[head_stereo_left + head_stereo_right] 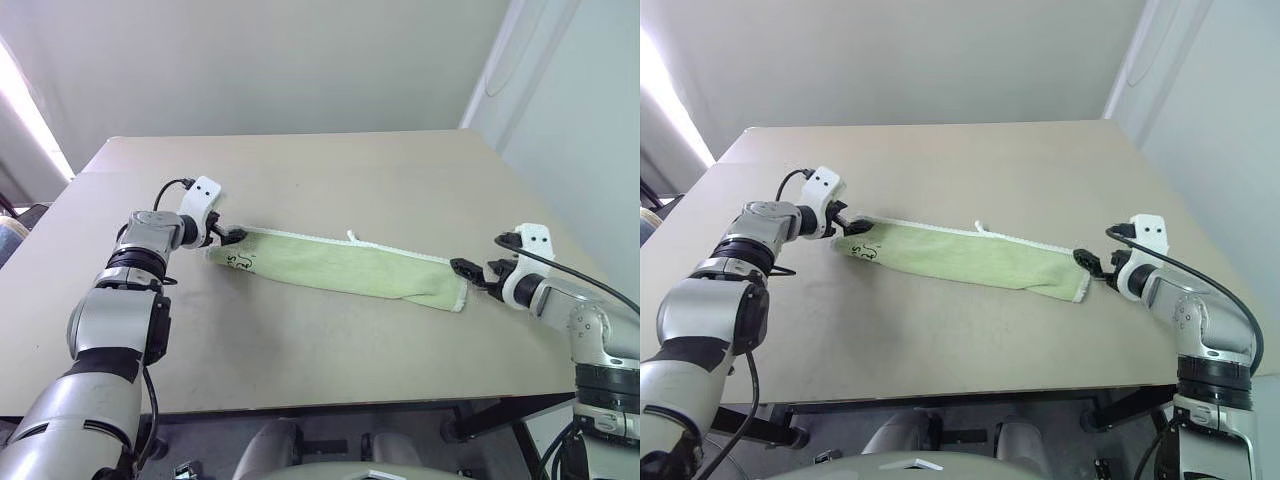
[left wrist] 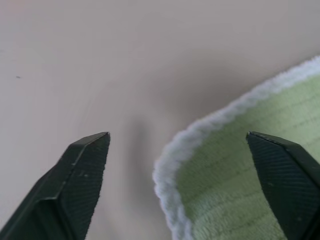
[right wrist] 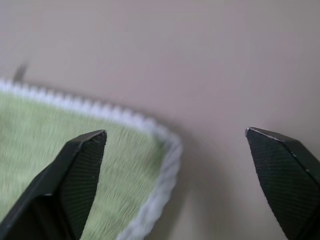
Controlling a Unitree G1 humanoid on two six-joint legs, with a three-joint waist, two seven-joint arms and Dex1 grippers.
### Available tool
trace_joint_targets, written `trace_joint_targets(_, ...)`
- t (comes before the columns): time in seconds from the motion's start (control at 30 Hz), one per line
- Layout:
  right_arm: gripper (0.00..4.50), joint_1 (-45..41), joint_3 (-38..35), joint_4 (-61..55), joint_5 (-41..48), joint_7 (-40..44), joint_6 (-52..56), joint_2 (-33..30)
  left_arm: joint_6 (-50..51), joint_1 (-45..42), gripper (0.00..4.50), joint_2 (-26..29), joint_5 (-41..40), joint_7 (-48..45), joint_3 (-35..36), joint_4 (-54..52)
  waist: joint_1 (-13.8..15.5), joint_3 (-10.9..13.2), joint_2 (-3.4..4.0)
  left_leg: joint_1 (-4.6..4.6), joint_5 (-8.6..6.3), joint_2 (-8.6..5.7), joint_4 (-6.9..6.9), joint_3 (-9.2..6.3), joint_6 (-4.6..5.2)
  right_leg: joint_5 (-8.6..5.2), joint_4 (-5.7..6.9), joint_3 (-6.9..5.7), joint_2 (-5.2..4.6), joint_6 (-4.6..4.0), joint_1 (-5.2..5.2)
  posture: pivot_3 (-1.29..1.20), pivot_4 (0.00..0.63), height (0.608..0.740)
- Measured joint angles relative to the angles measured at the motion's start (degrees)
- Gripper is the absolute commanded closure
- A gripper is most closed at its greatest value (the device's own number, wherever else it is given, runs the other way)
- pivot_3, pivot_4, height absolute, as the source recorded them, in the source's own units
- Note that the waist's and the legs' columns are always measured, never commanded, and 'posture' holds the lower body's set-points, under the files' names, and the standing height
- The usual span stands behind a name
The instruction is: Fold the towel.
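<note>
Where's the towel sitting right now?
In the left eye view the towel lies as a long folded strip across the middle of the table, between the left gripper and the right gripper, both open.

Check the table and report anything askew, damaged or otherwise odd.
Nothing damaged or spilled. The towel lies as a long folded strip running slantwise across the table, not square to its edges. Its white loop tag sticks out from the far edge. The left end effector and right end effector stand open at its ends.
</note>
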Motion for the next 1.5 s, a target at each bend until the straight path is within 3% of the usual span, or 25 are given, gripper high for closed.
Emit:
trace_joint_targets(0.1,0.03,0.5,-5.1,-3.7,3.6,-0.4,-0.3,2.7,-0.1,0.0,0.0,0.4,-1.8,0.0,2.6,0.0,0.0,0.0,0.0,0.0,0.0,0.01,0.0,-0.03,0.0,0.0,0.02,0.0,0.02,0.0,-0.01,0.0,0.0,0.692)
trace_joint_targets(0.3,0.03,2.1,-13.9,-14.1,20.6,-3.6,8.5,10.2,-0.4,0.0,0.0,1.1,-4.6,-7.4,4.8,-0.2,-0.1,0.0,0.01,0.0,0.0,0.04,0.04,-0.05,0.0,0.04,0.03,0.01,0.05,-0.07,-0.06,0.0,0.0,0.692)
trace_joint_targets(0.5,0.03,4.5,-19.7,-13.2,43.7,-15.8,17.3,15.3,-1.7,-0.3,0.0,0.6,-5.7,-13.6,5.0,-4.0,0.2,0.0,0.03,0.01,-0.07,0.05,0.04,-0.08,-0.11,0.11,0.0,0.02,0.05,-0.23,-0.08,0.0,0.0,0.692)
trace_joint_targets(0.63,0.03,9.4,-18.6,-13.0,59.7,-24.7,14.2,15.9,-2.6,-0.3,0.0,-1.6,-5.7,-15.9,4.5,-5.9,0.0,0.0,0.05,0.01,-0.07,0.05,0.03,-0.07,-0.11,0.1,-0.03,0.06,0.05,-0.25,-0.05,0.0,0.0,0.692)
trace_joint_targets(0.8,0.03,16.4,-10.8,-13.6,73.6,-33.4,6.4,16.3,-2.7,0.1,0.0,-5.1,-5.6,-16.3,3.3,-7.0,-0.3,0.0,0.06,0.01,-0.01,0.09,0.0,-0.06,-0.01,0.11,-0.03,0.17,0.13,-0.24,-0.04,0.0,0.0,0.692)
trace_joint_targets(1.2,0.03,26.2,-0.1,-14.7,78.7,-38.7,-6.1,15.8,-2.8,1.9,0.0,-7.5,-6.1,-19.2,2.1,-9.4,0.0,0.0,0.07,0.02,-0.02,0.13,0.07,-0.07,-0.03,0.11,-0.06,0.19,0.21,-0.4,0.0,0.0,0.0,0.692)
trace_joint_targets(1.5,0.03,26.8,1.0,-13.6,76.8,-40.2,-10.9,13.9,3.7,10.2,0.0,-5.9,-8.9,-34.3,-1.5,-23.5,-0.4,-0.1,0.28,0.04,-0.05,0.23,-0.02,-0.08,-0.08,0.11,-0.16,0.26,0.25,-0.59,-0.03,0.0,0.0,0.692)
